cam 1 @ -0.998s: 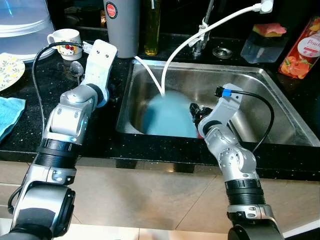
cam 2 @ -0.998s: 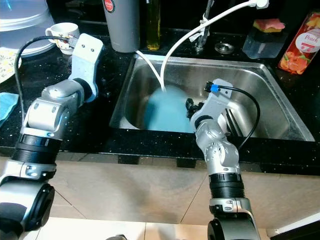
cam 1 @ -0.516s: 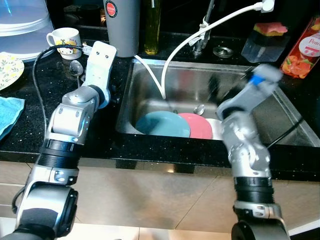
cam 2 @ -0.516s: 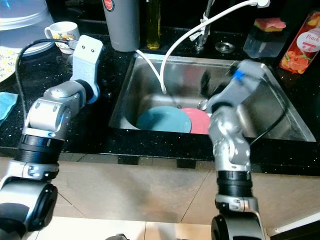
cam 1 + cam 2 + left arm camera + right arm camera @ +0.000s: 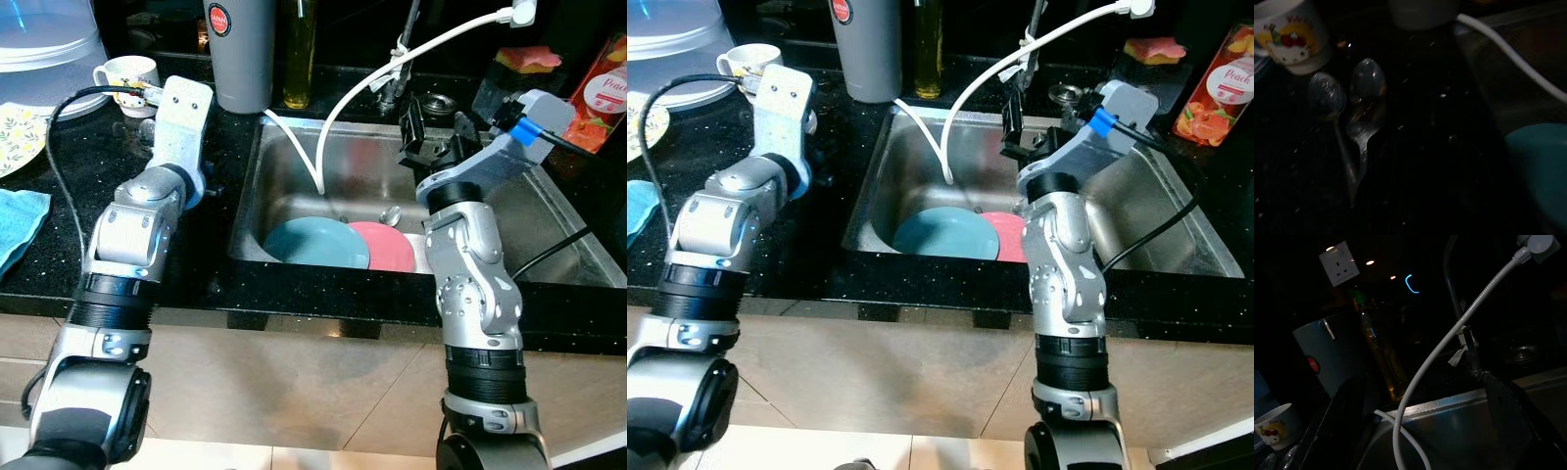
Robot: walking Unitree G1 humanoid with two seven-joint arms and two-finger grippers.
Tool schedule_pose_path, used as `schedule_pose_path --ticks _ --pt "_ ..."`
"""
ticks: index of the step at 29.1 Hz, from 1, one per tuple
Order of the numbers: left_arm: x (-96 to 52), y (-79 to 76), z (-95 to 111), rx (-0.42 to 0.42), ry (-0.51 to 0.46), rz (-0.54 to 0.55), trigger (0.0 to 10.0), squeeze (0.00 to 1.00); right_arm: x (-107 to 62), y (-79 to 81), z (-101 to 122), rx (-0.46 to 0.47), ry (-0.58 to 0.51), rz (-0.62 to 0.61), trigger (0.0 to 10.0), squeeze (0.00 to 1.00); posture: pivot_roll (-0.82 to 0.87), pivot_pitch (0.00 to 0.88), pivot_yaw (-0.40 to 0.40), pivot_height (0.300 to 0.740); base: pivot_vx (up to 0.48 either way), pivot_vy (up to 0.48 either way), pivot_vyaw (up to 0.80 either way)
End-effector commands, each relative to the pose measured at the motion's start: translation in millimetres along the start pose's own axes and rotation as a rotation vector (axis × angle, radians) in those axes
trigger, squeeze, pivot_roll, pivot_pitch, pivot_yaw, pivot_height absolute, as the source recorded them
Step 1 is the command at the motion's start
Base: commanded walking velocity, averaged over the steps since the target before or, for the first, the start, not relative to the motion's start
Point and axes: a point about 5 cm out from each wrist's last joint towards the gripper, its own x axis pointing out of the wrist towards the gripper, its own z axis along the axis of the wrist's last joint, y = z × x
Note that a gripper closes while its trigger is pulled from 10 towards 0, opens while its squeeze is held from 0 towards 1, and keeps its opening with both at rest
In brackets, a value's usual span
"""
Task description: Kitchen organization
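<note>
- While our right gripper (image 5: 431, 127) hangs spread and empty over the sink (image 5: 549, 211), the teal plate (image 5: 315, 243) and pink plate (image 5: 384, 247) lie below it.
- We should descend squarely, clear of the white hose (image 5: 377, 78).
- Our left gripper's state we cannot tell; two spoons (image 5: 1359, 93) lie ahead of it.

Both head views look forward and down from above the counter edge onto the sink (image 5: 549, 211), sharing the teal plate (image 5: 315, 243) and white hose (image 5: 980, 73). The left wrist view looks close along the dark counter at two spoons (image 5: 1367, 83). The right wrist view looks past its fingers (image 5: 1508, 396) toward the tap (image 5: 1454, 279).
</note>
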Motion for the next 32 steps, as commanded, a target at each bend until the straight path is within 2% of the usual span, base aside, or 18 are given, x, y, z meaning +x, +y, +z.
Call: schedule_pose_path --ticks 1,6,7,12,15,19,27,28,32 --pt "1.4 10.4 -5.9 -0.065 0.061 0.057 10.0 0.00 -2.5 -2.8 1.4 0.005 -0.001 -0.001 10.0 0.00 0.28 0.051 -0.036 0.740 0.000 0.000 0.00" --pt "4.2 15.5 -5.3 -0.144 0.084 0.082 10.0 0.00 -1.3 -3.0 1.8 0.005 0.000 0.001 10.0 0.00 0.28 0.057 -0.037 0.740 0.000 0.000 0.00" --pt "8.6 18.8 -5.3 -0.228 0.115 0.086 10.0 0.00 -0.1 -2.6 2.1 0.006 0.000 0.002 10.0 0.00 0.27 0.062 -0.031 0.740 0.000 0.000 0.00" --pt "14.2 22.1 -0.6 -0.355 0.154 0.093 10.0 0.00 0.9 -2.4 2.9 0.006 -0.001 0.004 10.0 0.00 0.27 0.067 -0.027 0.740 0.000 0.000 0.00" --pt "14.8 22.7 -0.3 -0.367 0.157 0.094 10.0 0.00 1.0 -2.5 3.0 0.006 -0.001 0.004 10.0 0.00 0.27 0.067 -0.027 0.740 0.000 0.000 0.00" --pt "16.6 27.6 -3.8 -0.425 0.201 0.127 10.0 0.00 1.0 -3.9 3.1 0.005 0.002 0.001 10.0 0.00 0.27 0.071 -0.028 0.740 0.000 0.000 0.00" --pt "19.0 34.2 -7.2 -0.443 0.233 0.161 10.0 0.00 1.4 -4.0 2.7 0.007 0.006 0.001 10.0 0.00 0.27 0.074 -0.029 0.740 0.000 0.000 0.00" --pt "19.2 34.9 -8.9 -0.439 0.242 0.166 8.9 0.00 1.5 -4.1 2.5 0.007 0.007 0.001 10.0 0.00 0.27 0.074 -0.029 0.740 0.000 0.000 0.00" --pt "19.6 35.1 -15.3 -0.448 0.275 0.169 8.5 0.00 1.5 -4.2 2.1 0.009 0.010 0.000 10.0 0.00 0.27 0.074 -0.029 0.740 0.000 0.000 0.00"
